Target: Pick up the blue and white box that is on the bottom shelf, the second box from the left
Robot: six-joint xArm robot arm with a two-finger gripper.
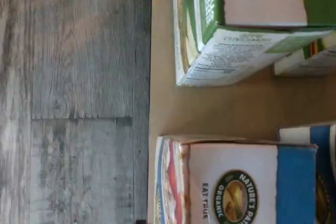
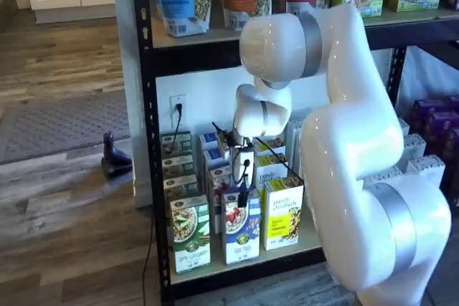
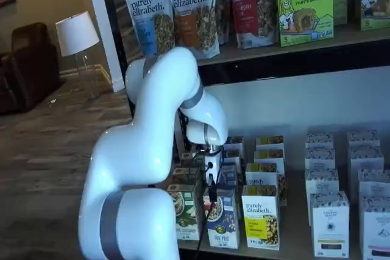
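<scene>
The blue and white box point(image 2: 242, 236) stands at the front of the bottom shelf point(image 2: 215, 269), between a green-and-white carton point(image 2: 190, 236) and a yellow carton point(image 2: 283, 221). It also shows in a shelf view point(image 3: 222, 222). The wrist view looks down on its top point(image 1: 231, 182), with the round green emblem, and on the beige shelf board point(image 1: 210, 108). My gripper point(image 2: 242, 195) hangs just above the box's top. It shows too in a shelf view point(image 3: 211, 190). Only thin black fingers show, with no plain gap and nothing in them.
More cartons stand in rows behind the front ones, and white boxes point(image 3: 330, 223) stand to the right. The upper shelf point(image 2: 215, 34) holds bags. The black post point(image 2: 147, 141) stands at the left. The green-and-white carton point(image 1: 236, 40) is near in the wrist view, beside the wood floor point(image 1: 73, 98).
</scene>
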